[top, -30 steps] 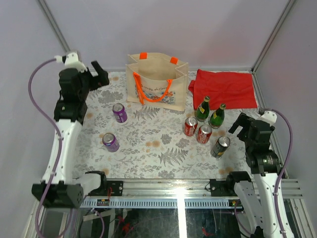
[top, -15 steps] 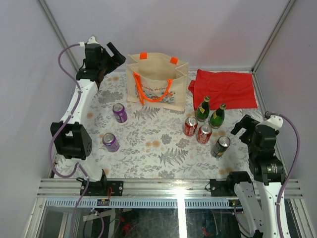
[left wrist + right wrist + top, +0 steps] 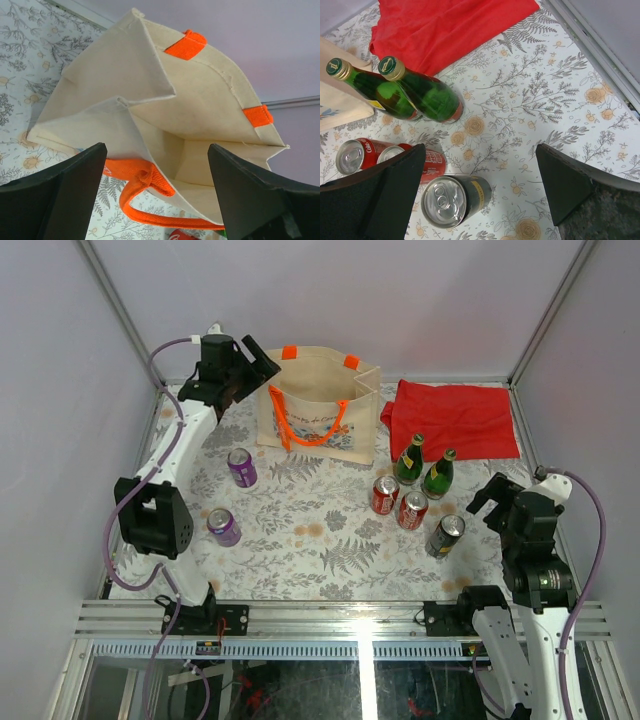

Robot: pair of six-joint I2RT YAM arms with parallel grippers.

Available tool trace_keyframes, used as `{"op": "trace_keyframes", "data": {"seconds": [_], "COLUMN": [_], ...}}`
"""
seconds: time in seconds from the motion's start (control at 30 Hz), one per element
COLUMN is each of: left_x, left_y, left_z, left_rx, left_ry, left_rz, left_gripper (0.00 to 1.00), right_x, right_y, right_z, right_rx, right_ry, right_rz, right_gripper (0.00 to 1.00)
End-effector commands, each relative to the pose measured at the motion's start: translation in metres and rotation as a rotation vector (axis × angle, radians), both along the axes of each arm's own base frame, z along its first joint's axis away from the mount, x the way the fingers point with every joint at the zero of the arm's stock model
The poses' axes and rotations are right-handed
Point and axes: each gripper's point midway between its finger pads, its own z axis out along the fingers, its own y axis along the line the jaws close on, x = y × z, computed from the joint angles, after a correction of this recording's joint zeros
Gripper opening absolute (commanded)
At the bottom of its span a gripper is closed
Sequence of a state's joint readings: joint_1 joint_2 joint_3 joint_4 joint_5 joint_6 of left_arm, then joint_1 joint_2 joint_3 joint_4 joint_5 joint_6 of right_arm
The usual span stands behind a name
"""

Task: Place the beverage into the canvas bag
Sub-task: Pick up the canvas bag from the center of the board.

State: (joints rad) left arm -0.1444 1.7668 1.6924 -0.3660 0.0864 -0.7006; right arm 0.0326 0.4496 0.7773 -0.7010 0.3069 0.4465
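Left hand (image 3: 256, 362) spread, empty, at the open top of our beige, orange-handled canvas bag (image 3: 318, 410), which stands far back on the floral worktop (image 3: 330, 552). We see the right hand (image 3: 480, 150) spread near the black drink can (image 3: 451, 201), not touching.

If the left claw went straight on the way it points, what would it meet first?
Likely the beige canvas bag with orange handles: the left claw points into its open mouth; depth is unclear.

Bag mouth: the canvas bag (image 3: 318, 410) gapes upward, free from above; its near orange handle (image 3: 300, 435) droops down the front wall.
Bench middle: an open strip of bench (image 3: 310, 530) between the purple cans (image 3: 241, 467) on the left and the right cluster.
Right cluster: the red cans (image 3: 385, 494) and green bottles (image 3: 408, 460) stand crowded together; the dark can (image 3: 446, 535) stands slightly apart, nearer.
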Motion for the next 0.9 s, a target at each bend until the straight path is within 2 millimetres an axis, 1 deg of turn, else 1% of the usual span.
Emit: {"op": "trace_keyframes", "data": {"seconds": [0.0, 0.07, 0.13, 0.23, 0.27, 0.3, 0.37, 0.47, 0.57, 0.6, 0.63, 0.7, 0.77, 0.8, 0.87], "left_x": [-0.007, -0.012, -0.012, -0.007, -0.005, -0.004, -0.002, -0.003, -0.005, -0.005, -0.004, -0.001, 0.0, 0.002, 0.002], "left_y": [-0.001, -0.002, -0.003, -0.008, -0.009, -0.011, -0.013, -0.015, -0.012, -0.013, -0.013, -0.017, -0.022, -0.023, -0.026], "left_z": [-0.024, -0.039, -0.048, -0.05, -0.049, -0.047, -0.045, -0.042, -0.04, -0.037, -0.032, -0.017, 0.001, 0.015, 0.031], "left_rx": [-0.015, -0.009, -0.005, 0.01, 0.015, 0.018, 0.024, 0.028, 0.039, 0.043, 0.05, 0.064, 0.077, 0.087, 0.101], "left_ry": [0.061, 0.093, 0.109, 0.101, 0.096, 0.091, 0.083, 0.079, 0.076, 0.068, 0.053, 0.013, -0.039, -0.077, -0.127], "left_rz": [0.017, 0.019, 0.021, 0.014, 0.01, 0.006, 0.002, -0.002, 0.002, -0.004, -0.014, -0.057, -0.121, -0.156, -0.213], "left_gripper": [0.8, 0.79, 0.79, 0.79, 0.77, 0.72, 0.59, 0.35, 0.09, 0.02, 0.0, 0.0, 0.0, 0.0, 0.0], "right_x": [0.001, 0.001, 0.001, 0.0, 0.0, 0.0, -0.001, -0.002, -0.003, -0.003, -0.003, -0.003, -0.003, -0.002, -0.002], "right_y": [-0.006, -0.007, -0.007, -0.007, -0.007, -0.007, -0.007, -0.007, -0.008, -0.008, -0.008, -0.008, -0.008, -0.008, -0.008], "right_z": [0.023, 0.025, 0.026, 0.028, 0.028, 0.029, 0.03, 0.033, 0.036, 0.037, 0.038, 0.039, 0.039, 0.039, 0.04], "right_rx": [-0.011, -0.015, -0.019, -0.02, -0.02, -0.019, -0.021, -0.023, -0.027, -0.029, -0.032, -0.037, -0.041, -0.044, -0.046], "right_ry": [-0.047, -0.046, -0.046, -0.048, -0.05, -0.052, -0.054, -0.06, -0.065, -0.066, -0.066, -0.068, -0.067, -0.065, -0.069], "right_rz": [-0.035, -0.036, -0.033, -0.031, -0.031, -0.032, -0.032, -0.032, -0.031, -0.029, -0.027, -0.025, -0.021, -0.018, -0.017], "right_gripper": [1.0, 0.99, 0.99, 1.0, 0.99, 0.99, 0.99, 0.99, 1.0, 0.99, 0.99, 0.99, 0.99, 1.0, 1.0]}}
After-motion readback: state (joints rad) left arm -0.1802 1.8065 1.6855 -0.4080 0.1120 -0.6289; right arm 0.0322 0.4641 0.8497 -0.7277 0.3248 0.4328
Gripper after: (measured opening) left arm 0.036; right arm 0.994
